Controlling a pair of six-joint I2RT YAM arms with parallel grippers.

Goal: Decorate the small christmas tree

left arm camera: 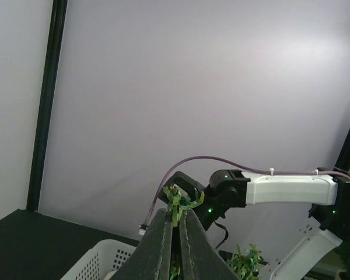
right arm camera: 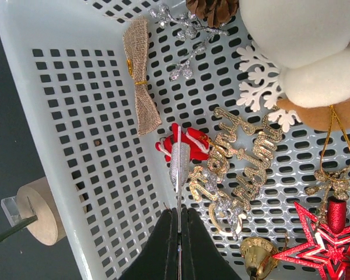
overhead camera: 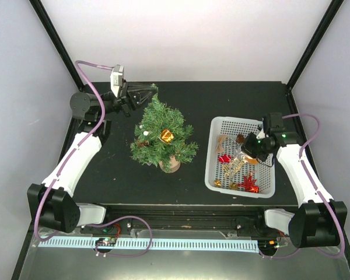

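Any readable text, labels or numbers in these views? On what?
"Merry Christmas": gold glitter script ornament, lying sideways in the white basket, right wrist view.
Nothing else is readable: no lettering shows on the small christmas tree, on the silver glitter piece in the right gripper, or on the arms.

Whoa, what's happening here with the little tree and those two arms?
Two robot arms are decorating a small christmas tree. The left gripper is pinched shut on a green tip at the tree's top, as if steadying it. The right gripper is down in the white basket of ornaments, shut on a thin silver piece. A gold ornament already hangs in the branches.
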